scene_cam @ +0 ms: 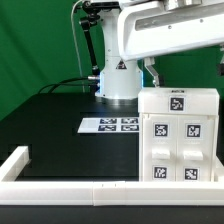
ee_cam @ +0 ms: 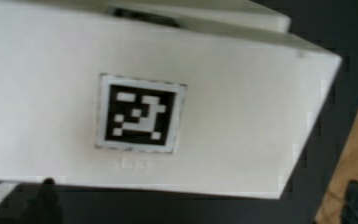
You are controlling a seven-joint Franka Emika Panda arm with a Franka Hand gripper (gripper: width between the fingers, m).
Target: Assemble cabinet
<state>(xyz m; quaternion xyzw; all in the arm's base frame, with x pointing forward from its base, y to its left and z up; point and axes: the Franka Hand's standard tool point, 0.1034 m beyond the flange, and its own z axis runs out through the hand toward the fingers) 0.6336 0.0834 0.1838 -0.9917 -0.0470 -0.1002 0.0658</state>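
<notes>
The cabinet (scene_cam: 180, 135) is a white box of panels with several black-and-white tags on its front and top. It stands on the black table at the exterior view's right. My gripper (scene_cam: 150, 74) hangs above the cabinet's top, its fingers in view on either side. In the wrist view a white cabinet panel (ee_cam: 176, 90) with one tag (ee_cam: 140, 110) fills the picture close up. Two dark fingertips show at the edges, beside the panel and not touching it. The gripper (ee_cam: 190, 208) is open and holds nothing.
The marker board (scene_cam: 110, 124) lies flat on the table at the middle. A long low white border rail (scene_cam: 60, 186) runs along the front edge and turns up at the exterior view's left. The robot's base (scene_cam: 118, 82) stands at the back.
</notes>
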